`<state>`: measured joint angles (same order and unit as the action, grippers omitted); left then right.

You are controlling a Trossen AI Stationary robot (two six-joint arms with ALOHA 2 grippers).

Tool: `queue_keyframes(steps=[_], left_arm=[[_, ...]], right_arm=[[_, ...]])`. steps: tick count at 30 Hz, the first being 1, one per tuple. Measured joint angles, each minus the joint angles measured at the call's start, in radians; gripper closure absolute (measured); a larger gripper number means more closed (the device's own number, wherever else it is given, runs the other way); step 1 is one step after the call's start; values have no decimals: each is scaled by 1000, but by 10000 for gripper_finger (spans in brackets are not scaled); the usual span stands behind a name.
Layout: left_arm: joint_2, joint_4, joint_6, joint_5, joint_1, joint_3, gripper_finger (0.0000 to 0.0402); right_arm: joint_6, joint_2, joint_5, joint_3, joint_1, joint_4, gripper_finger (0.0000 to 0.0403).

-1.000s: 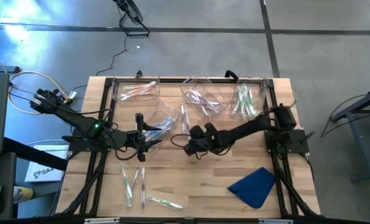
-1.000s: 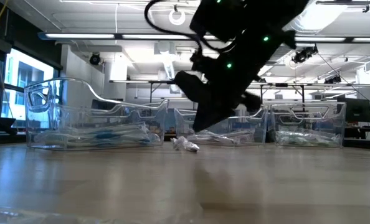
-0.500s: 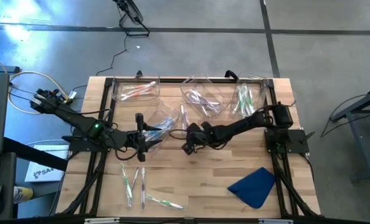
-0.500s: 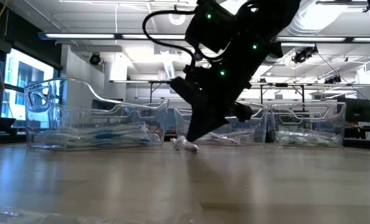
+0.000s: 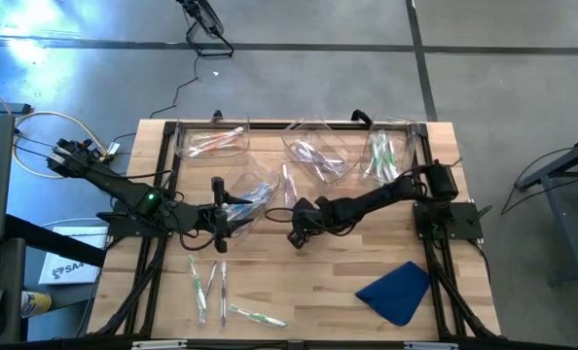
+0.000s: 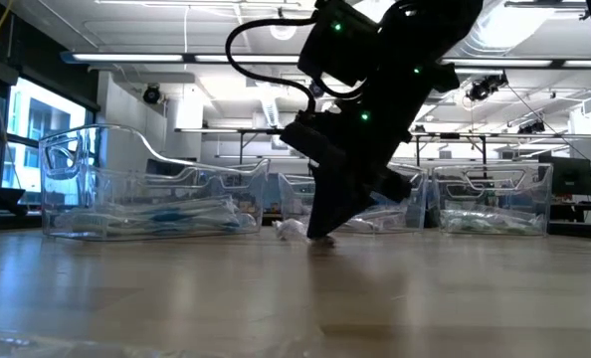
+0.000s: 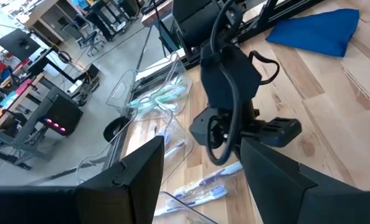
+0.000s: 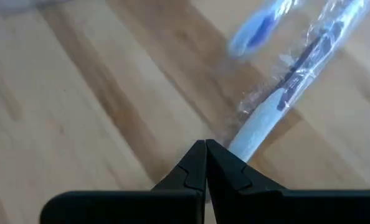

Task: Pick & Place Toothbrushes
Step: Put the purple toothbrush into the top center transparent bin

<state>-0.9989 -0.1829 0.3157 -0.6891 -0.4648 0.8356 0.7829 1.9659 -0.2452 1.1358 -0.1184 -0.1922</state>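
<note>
- Several toothbrushes (image 5: pixel 211 284) lie loose on the bare wood near the front of the table (image 5: pixel 328 301), and more sit inside the clear bins (image 5: pixel 316 156) along the back; one further wrapped toothbrush (image 8: pixel 291 93) lies on the wood at the table's middle, just in front of the right arm's fingertips.
- Judging by this, the step in hand is the pick of that middle toothbrush: the right gripper (image 5: pixel 296 236) is down at the table surface with its fingertips (image 8: pixel 205 163) pressed together, touching or nearly touching the white handle end, and nothing is held between them.
- With closed jaws it cannot grasp, so the next move likely calls for lifting a little, opening the fingers, straddling the handle across its width and then closing; the slim handle in slippery wrap could skid or roll away.
- Meanwhile the left gripper (image 5: pixel 218 216) waits beside the near bin (image 5: pixel 255 194), jaws half open and empty.
- Off at the front right lies a blue cloth (image 5: pixel 396 290), well apart from the work.
</note>
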Motion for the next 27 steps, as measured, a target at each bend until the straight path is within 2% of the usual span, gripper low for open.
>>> queue_keyframes(steps=[6,15,27], left_arm=[[0,0,0,0,0,0,195],[0,0,0,0,0,0,195],[0,0,0,0,0,0,195]], right_arm=[[20,-4,42,2,-32,-64,401],[58,-19,126,6,-110,-252,401],[66,-116,174,-5,-192,-470,401]])
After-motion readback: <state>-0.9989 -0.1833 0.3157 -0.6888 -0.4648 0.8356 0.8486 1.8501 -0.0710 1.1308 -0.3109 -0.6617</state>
